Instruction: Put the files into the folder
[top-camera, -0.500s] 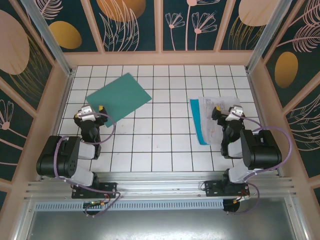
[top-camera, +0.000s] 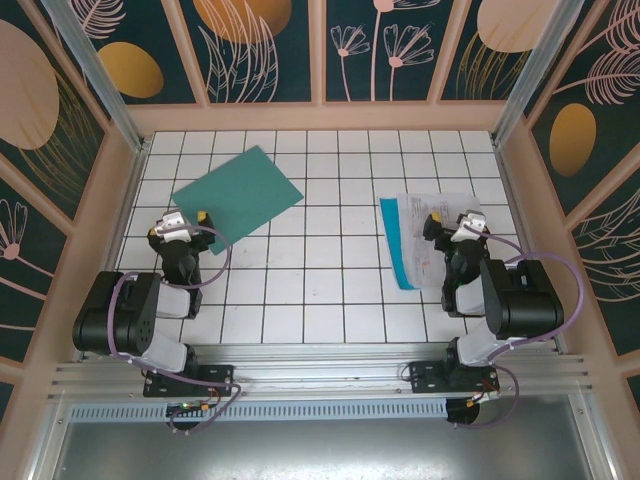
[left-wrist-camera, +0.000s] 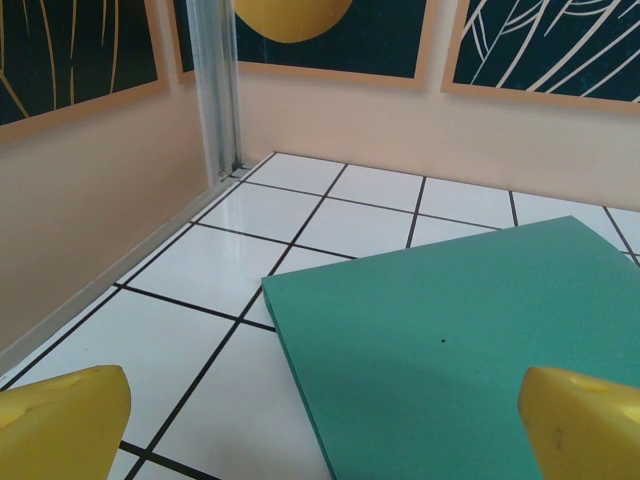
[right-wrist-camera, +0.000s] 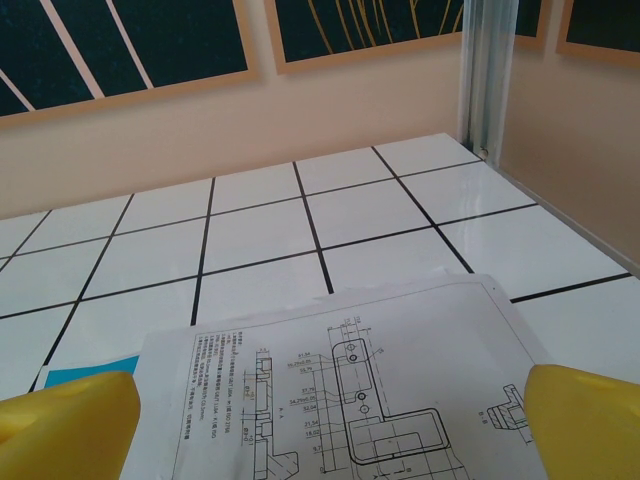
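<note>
The folder (top-camera: 237, 192) is a flat teal-green rectangle lying closed and askew on the white tiles at the back left. My left gripper (top-camera: 188, 218) stands open at its left edge, yellow fingertips (left-wrist-camera: 62, 422) wide apart with the folder (left-wrist-camera: 460, 330) stretching ahead between them, nothing gripped. The files (top-camera: 432, 212), white sheets printed with line drawings, lie at the right. My right gripper (top-camera: 452, 221) stands open over them. In the right wrist view the printed top sheet (right-wrist-camera: 350, 385) lies below and ahead of the spread fingertips (right-wrist-camera: 585, 422).
A light-blue sheet (top-camera: 394, 242) sticks out from under the files along their left edge, also seen as a blue corner (right-wrist-camera: 85, 372). Wooden walls (top-camera: 320, 115) and metal corner posts (left-wrist-camera: 215, 90) ring the tiled floor. Bare tiles (top-camera: 335, 240) separate folder and files.
</note>
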